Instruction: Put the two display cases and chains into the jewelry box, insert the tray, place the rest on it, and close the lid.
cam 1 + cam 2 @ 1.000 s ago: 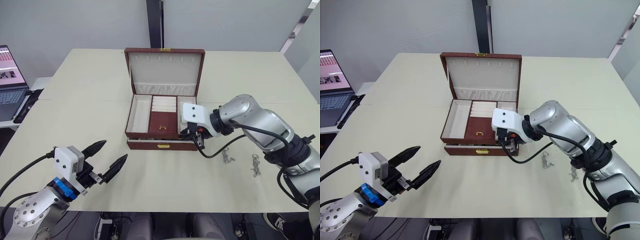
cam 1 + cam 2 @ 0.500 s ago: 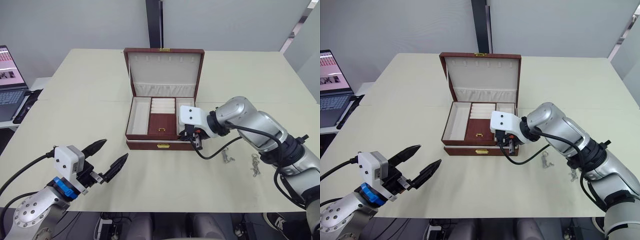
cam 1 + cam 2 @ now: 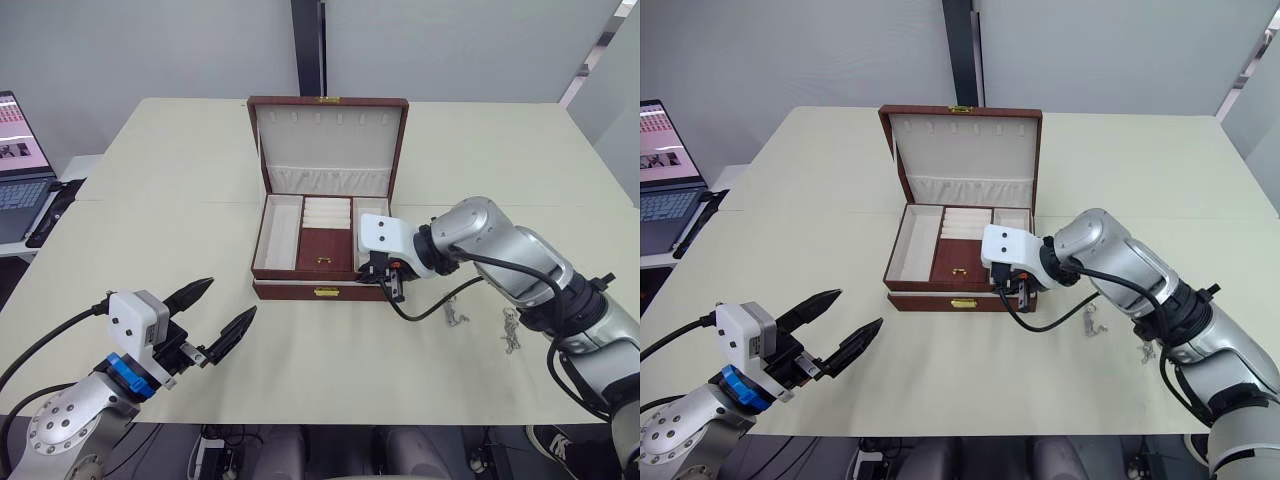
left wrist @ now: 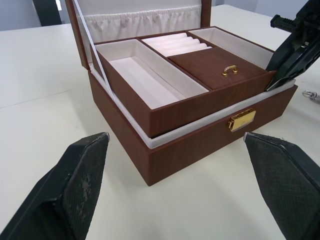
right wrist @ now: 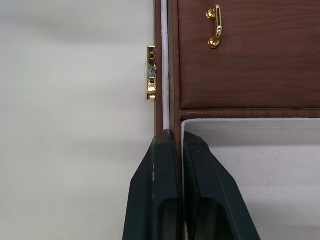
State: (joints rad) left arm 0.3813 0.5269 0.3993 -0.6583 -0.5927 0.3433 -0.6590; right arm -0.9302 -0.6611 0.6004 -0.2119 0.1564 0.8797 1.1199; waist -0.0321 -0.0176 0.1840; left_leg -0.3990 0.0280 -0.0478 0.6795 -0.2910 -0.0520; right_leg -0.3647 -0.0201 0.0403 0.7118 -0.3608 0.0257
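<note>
laptop (image 3: pixel 22 165) cut off at edge, chains (image 3: pixel 485 322) too small to make out

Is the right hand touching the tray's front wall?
Touching. The right wrist view shows the right hand with fingers pinched on the tray wall.

1. An office or lab-like test room is suggested by the large plain cream table (image 3: pixel 150 240), formed of two tops joined along a seam.
2. Beyond the table, bare grey partition walls (image 3: pixel 150 45) are seen, divided by a dark vertical post (image 3: pixel 308 45).
3. To the left of the table, an open laptop (image 3: pixel 18 150) with a lit screen is set on a lower side surface.
4. Under the table's near edge, a dark floor with cables is glimpsed.
</note>
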